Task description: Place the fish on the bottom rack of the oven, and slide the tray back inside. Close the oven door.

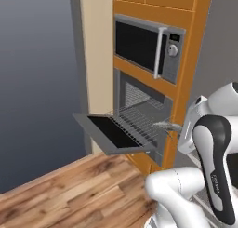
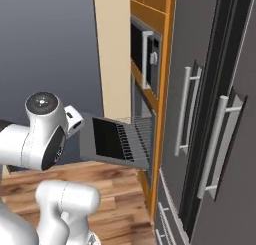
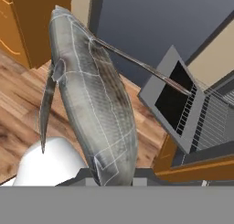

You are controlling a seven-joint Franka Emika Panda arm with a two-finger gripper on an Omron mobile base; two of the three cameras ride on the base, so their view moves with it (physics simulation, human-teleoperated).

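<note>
the oven door (image 1: 109, 131) hangs open, dropped flat toward the wooden floor (image 1: 74, 194). just right of it the bottom rack (image 1: 139, 120) is slid out of the oven (image 1: 142, 101) over the door. the microwave (image 1: 148, 45) sits above. at the rack's right edge the fish (image 1: 166, 125) hangs clear of the wires. in the hand view the tool, nearly closed, grips the fish (image 3: 93, 99) at one end.

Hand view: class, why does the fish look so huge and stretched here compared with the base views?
Hand view: the fish sits right against the lens, so nearness exaggerates it. Left base view: the same fish looks small beside the oven door. Lighting is flat and even.
</note>
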